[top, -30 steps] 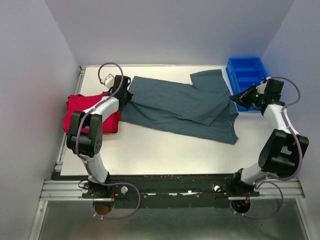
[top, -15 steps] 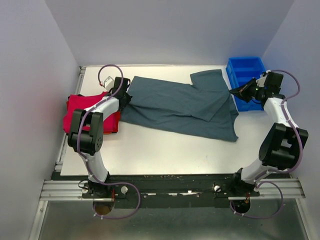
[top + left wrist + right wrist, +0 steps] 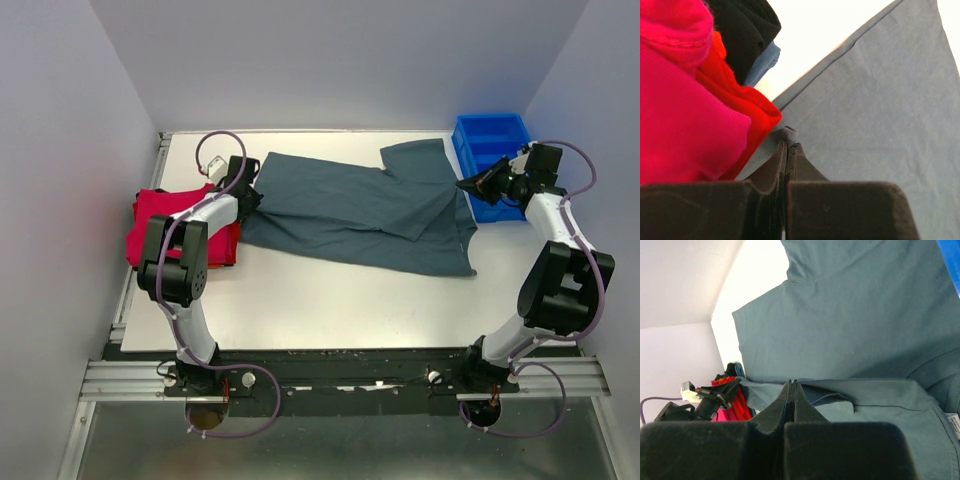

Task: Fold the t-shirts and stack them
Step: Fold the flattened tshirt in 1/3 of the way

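Your left gripper [image 3: 788, 145] is pinched tight on a nub at the edge of the grey t-shirt [image 3: 880, 110], just beside the red t-shirts [image 3: 685, 125]. Both your wrist cameras show black cloth [image 3: 750, 25] and pale blue cloth [image 3: 765, 57] tucked behind the red. Your right gripper [image 3: 791, 385] is closed on the shirt's folded edge at the opposite end. From above, you see the grey shirt spread wide and partly doubled over across the table [image 3: 330, 300], with the red ones stacked at the left edge. The blue bin [image 3: 490, 135] stands in the far right corner, just beside the shirt. Inside it you see only its blue dividers.
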